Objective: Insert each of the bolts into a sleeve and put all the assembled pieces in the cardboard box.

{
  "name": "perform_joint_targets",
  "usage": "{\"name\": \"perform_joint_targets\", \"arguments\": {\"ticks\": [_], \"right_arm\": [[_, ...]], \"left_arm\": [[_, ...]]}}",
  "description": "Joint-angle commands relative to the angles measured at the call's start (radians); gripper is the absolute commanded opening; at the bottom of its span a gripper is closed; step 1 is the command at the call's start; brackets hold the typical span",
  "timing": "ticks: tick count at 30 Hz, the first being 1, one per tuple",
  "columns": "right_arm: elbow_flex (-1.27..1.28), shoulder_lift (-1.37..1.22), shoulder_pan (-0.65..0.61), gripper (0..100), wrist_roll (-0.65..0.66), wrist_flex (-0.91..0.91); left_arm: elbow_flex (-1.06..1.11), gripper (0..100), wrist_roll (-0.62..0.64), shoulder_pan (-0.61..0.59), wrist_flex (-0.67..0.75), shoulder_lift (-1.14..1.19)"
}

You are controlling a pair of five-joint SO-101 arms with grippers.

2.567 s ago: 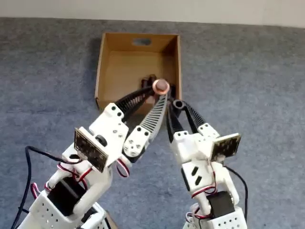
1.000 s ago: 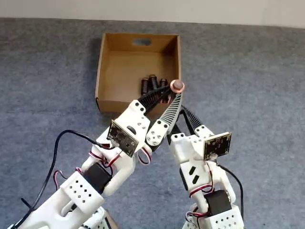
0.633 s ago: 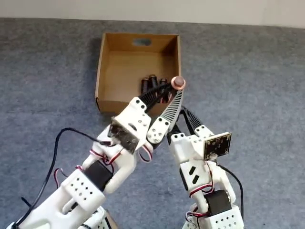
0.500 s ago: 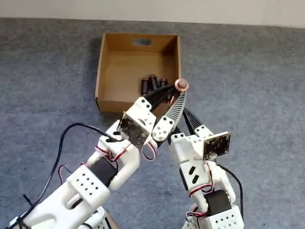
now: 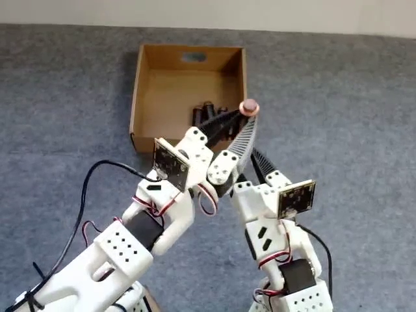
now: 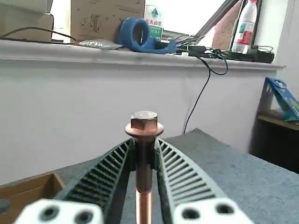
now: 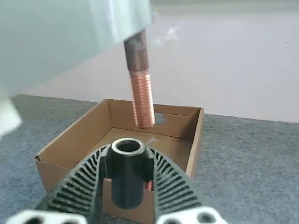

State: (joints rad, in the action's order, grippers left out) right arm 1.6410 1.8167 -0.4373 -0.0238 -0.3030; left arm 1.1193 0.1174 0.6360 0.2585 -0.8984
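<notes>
Left hand (image 6: 145, 145) grips bolt (image 6: 144, 125) | right hand (image 7: 127, 161) grips sleeve (image 7: 127, 179) | bolt above sleeve

On my left wrist feed, the gripper (image 6: 145, 145) has its ribbed black fingers (image 6: 180, 172) pressed to both sides of a copper bolt (image 6: 144, 186). The bolt stands upright, its hex head clear above the tips. Grey carpet (image 6: 243, 172) lies beyond. The brown edge beside the fingers is probably the box (image 6: 28, 186). Behind, a white ledge (image 6: 93, 51) carries a blue tape roll (image 6: 135, 33) and a bottle (image 6: 247, 21).
</notes>
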Motion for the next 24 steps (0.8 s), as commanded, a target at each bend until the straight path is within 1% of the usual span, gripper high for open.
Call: {"name": "perform_joint_targets", "arguments": {"ticks": [1,5,8,14,18,24], "right_arm": [[-0.007,0.015,-0.005,0.7,0.012,0.024],[-0.007,0.015,-0.005,0.7,0.012,0.024],[-0.007,0.015,-0.005,0.7,0.012,0.024],[-0.007,0.015,-0.004,0.7,0.012,0.022],[-0.007,0.015,-0.004,0.7,0.012,0.022],[-0.007,0.015,-0.004,0.7,0.012,0.022]], "left_arm": [[-0.059,1,0.017,0.007,0.017,-0.001],[-0.058,1,0.017,0.012,0.002,-0.004],[-0.061,1,0.017,0.012,-0.061,-0.015],[-0.056,1,0.021,0.004,-0.167,-0.136],[-0.053,1,0.021,0.002,-0.238,-0.142],[-0.059,1,0.020,0.004,-0.249,-0.074]]}}
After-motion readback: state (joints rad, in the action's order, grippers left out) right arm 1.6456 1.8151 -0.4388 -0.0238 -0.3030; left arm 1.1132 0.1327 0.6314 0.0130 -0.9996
